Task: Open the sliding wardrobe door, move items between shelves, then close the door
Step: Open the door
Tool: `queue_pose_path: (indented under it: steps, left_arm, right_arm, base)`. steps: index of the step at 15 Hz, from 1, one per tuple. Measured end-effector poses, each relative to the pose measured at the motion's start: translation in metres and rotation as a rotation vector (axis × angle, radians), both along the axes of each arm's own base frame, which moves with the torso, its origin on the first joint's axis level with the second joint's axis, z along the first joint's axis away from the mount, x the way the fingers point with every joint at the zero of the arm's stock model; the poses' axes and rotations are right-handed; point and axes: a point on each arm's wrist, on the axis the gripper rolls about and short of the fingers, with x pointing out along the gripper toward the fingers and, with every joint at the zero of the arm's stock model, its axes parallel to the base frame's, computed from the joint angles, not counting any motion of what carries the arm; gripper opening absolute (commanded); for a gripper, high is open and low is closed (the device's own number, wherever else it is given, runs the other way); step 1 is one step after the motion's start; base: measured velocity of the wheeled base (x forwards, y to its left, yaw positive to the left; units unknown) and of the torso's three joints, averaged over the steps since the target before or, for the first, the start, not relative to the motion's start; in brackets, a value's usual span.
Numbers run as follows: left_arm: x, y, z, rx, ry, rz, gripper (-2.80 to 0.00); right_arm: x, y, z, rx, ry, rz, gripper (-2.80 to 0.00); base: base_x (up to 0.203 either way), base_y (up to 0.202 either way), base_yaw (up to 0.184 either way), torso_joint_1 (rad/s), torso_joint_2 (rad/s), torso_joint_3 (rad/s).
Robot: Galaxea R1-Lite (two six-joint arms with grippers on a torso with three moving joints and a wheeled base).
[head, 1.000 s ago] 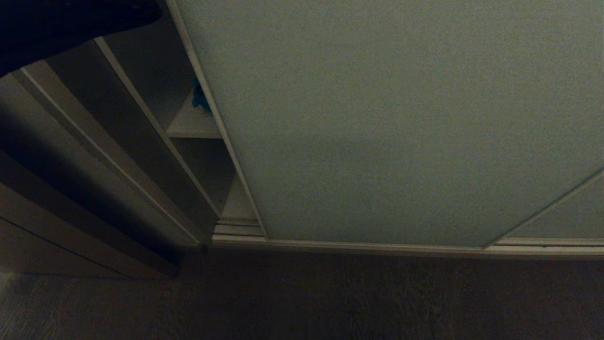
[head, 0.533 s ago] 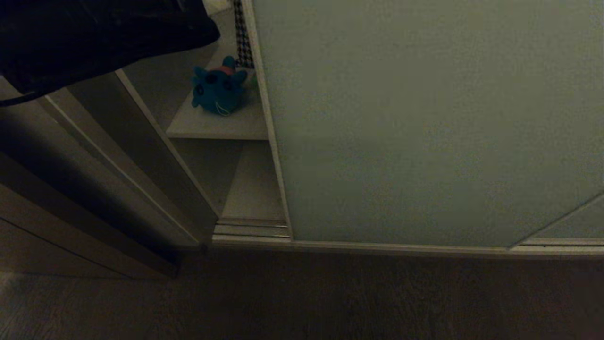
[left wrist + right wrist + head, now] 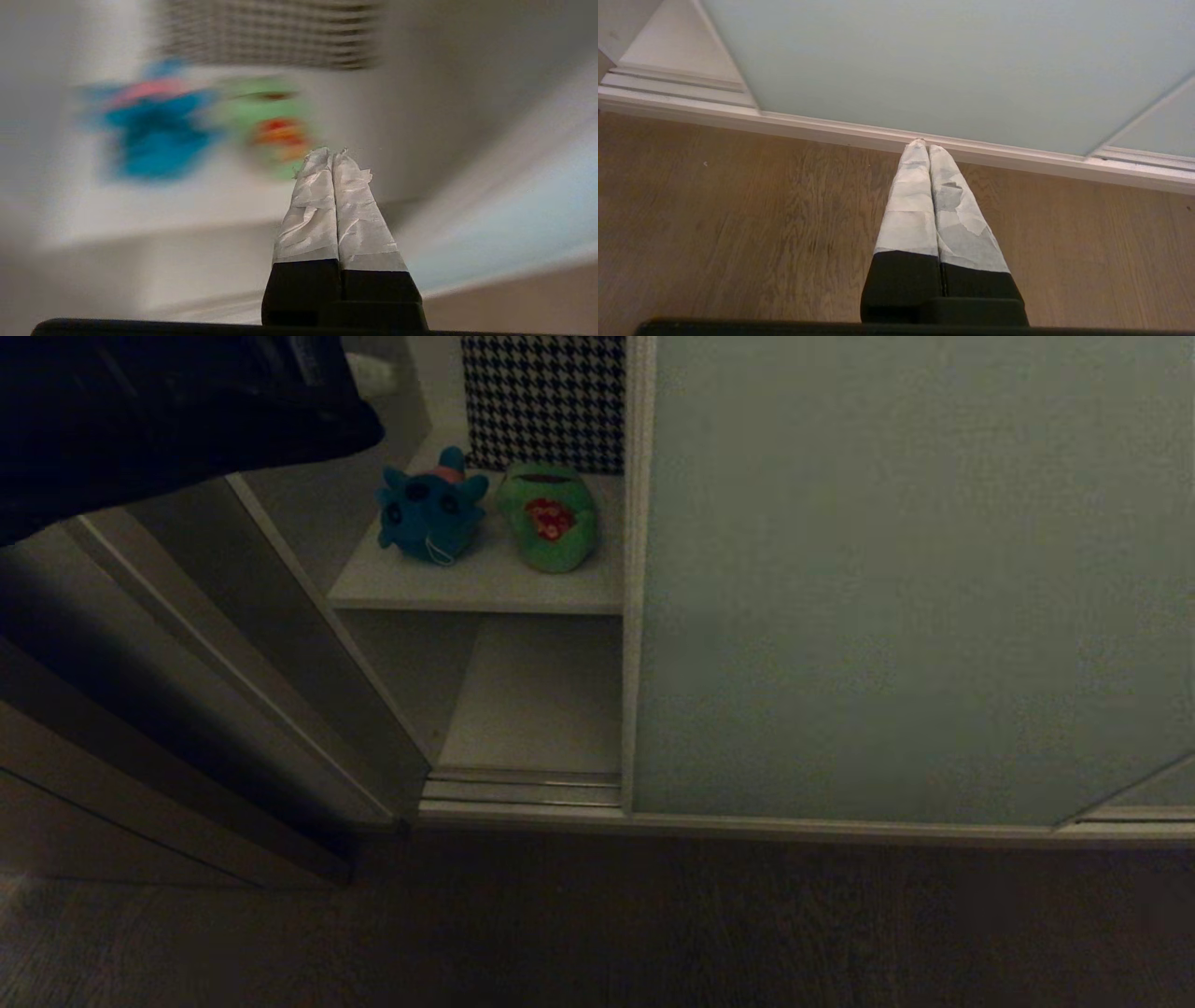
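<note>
Sliding to the right since a second before, the matte pale grey-green wardrobe door with its thin cream frame edge had uncovered far more of the compartment: earlier only a sliver of blue showed past its edge, whereas now both toys lay in plain sight. The soft blue plush creature with a pink top sat on the flat matte white upper shelf, with the bright green plush frog in a red flowered shirt just beside it on the right. Behind them, at the far side, stood a black-and-white houndstooth object. The lower white shelf lay bare beneath. The left gripper, its fingers wrapped in crinkled white tape and pressed together on nothing, was in front of the shelf, its tips apart from the frog. The right gripper, likewise taped and closed empty, hung over the brown wood-grain floor near the door's bottom rail.
</note>
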Motion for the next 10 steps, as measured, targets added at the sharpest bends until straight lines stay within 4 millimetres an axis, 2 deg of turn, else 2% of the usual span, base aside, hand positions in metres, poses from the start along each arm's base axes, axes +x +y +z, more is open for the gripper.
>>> queue_pose_path:
  steps: [3,5,8,10]
  left_arm:
    - [-0.033,0.039,-0.001,0.022,0.063,0.137,-2.8]
    - [-0.07,0.059,-0.018,0.043,0.121,0.194,-2.8]
    - [-0.13,0.081,-0.071,0.076,0.198,0.255,-2.8]
    - [-0.173,0.09,-0.118,0.103,0.222,0.272,-2.8]
  right_arm:
    - [0.0,0.0,0.0,0.0,0.0,0.0,-2.8]
    - [0.0,0.0,0.0,0.001,0.0,0.0,-2.8]
    - [0.0,0.0,0.0,0.0,0.0,0.0,-2.8]
    - [0.0,0.0,0.0,0.0,0.0,0.0,-2.8]
  base:
    - [0.0,0.0,0.0,0.0,0.0,0.0]
    - [0.0,0.0,0.0,0.0,0.0,0.0]
    - [0.0,0.0,0.0,0.0,0.0,0.0]
    - [0.0,0.0,0.0,0.0,0.0,0.0]
